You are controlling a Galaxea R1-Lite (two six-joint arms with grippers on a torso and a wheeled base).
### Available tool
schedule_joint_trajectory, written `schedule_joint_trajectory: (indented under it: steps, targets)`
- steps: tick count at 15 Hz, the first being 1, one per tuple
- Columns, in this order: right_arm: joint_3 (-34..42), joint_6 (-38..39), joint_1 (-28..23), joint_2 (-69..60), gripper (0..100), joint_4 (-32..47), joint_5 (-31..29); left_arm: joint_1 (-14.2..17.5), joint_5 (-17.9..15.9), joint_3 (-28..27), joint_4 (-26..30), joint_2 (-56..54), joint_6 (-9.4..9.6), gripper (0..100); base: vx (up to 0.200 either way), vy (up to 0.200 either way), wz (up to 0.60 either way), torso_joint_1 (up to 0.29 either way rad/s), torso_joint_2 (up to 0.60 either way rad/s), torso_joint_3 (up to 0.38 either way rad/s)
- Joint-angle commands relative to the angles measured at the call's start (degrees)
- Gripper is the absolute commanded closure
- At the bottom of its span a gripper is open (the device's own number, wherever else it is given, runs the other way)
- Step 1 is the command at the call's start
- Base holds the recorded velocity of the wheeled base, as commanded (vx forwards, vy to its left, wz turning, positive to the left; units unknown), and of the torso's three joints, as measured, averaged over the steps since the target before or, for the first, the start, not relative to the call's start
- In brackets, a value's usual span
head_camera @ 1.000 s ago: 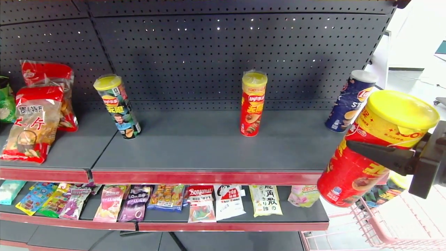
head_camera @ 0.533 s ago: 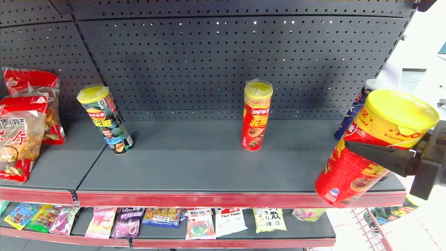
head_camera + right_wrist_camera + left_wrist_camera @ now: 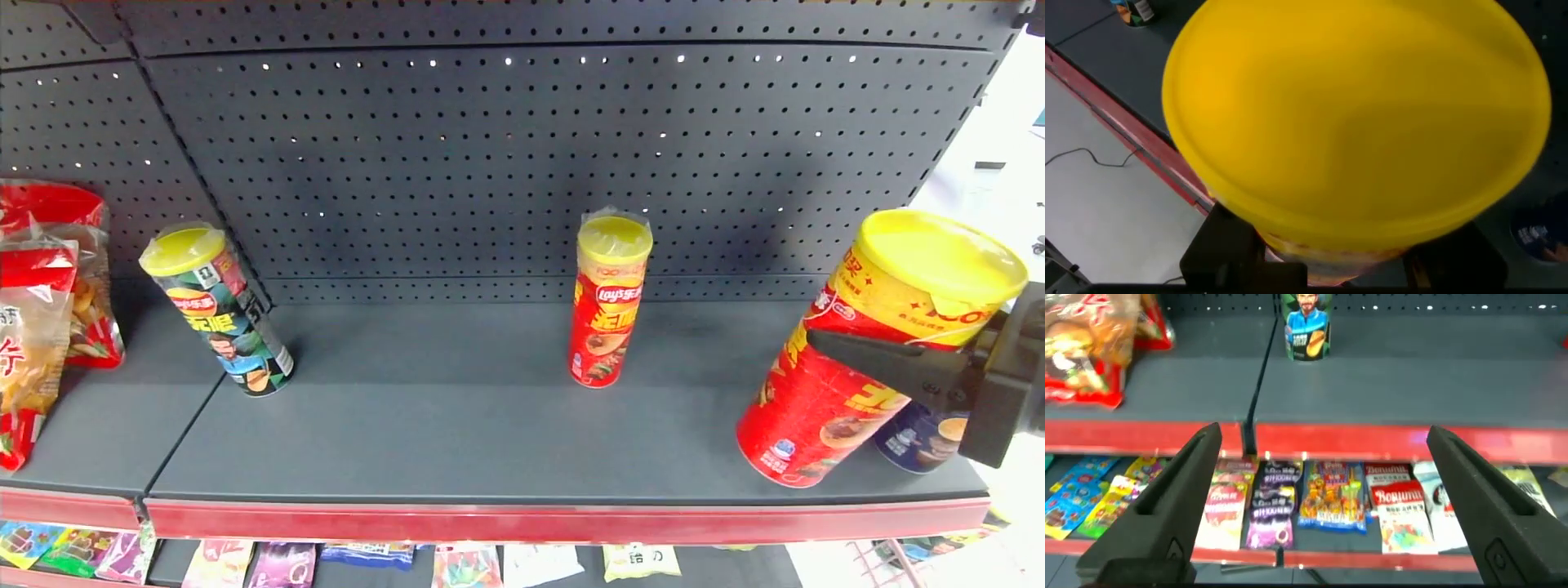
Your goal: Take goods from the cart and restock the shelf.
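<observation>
My right gripper [image 3: 886, 359] is shut on a large red chip can [image 3: 824, 408] with a yellow lid [image 3: 1355, 114]. It holds the can tilted over the right end of the upper shelf [image 3: 490, 425]. Behind the held can, partly hidden, stands a blue can [image 3: 918, 437]. A smaller red can [image 3: 608, 302] stands upright mid-shelf, and a green-black can [image 3: 216, 314] stands to the left. My left gripper [image 3: 1324, 437] is open and holds nothing, in front of the shelf's red front edge [image 3: 1331, 434].
Red snack bags [image 3: 41, 327] lie at the shelf's left end. The lower shelf holds several sachets [image 3: 1331, 498]. A bit of the pink cart [image 3: 894, 551] shows at the bottom right. Bare shelf floor lies between the cans.
The whole head view has shifted, so the shelf now sits lower and nearer. The right gripper with the red can now stands at the shelf's right end, hiding most of the blue can.
</observation>
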Motion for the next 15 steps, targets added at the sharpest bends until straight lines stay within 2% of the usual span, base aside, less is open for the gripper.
schedule_joint_trajectory:
  steps: [1,4,5,12,15]
  targets:
    - [0.0,0.0,-0.1,0.1,100,0.1,0.0,0.0,0.0,0.0,0.0,0.1,-0.01,0,0.000,0.000,0.00,0.000,0.00,0.000]
    - [0.0,0.0,0.0,0.1,100,0.1,0.0,0.0,0.0,0.0,0.0,0.1,-0.01,0,0.000,0.000,0.00,0.000,0.00,0.000]
    - [0.0,0.0,-0.1,0.1,100,0.1,0.0,0.0,0.0,0.0,0.0,0.1,-0.01,0,0.200,0.000,0.00,-0.007,0.00,0.007]
    - [-0.3,-0.3,0.1,-0.1,100,0.0,0.0,0.0,0.1,0.0,0.0,0.1,-0.18,0,0.000,0.000,0.00,0.000,0.00,0.000]
    - [-0.1,-1.7,0.0,0.1,100,0.0,0.0,-0.6,-0.3,-0.1,0.0,1.2,0.43,0,0.000,0.000,0.00,0.000,0.00,0.000]
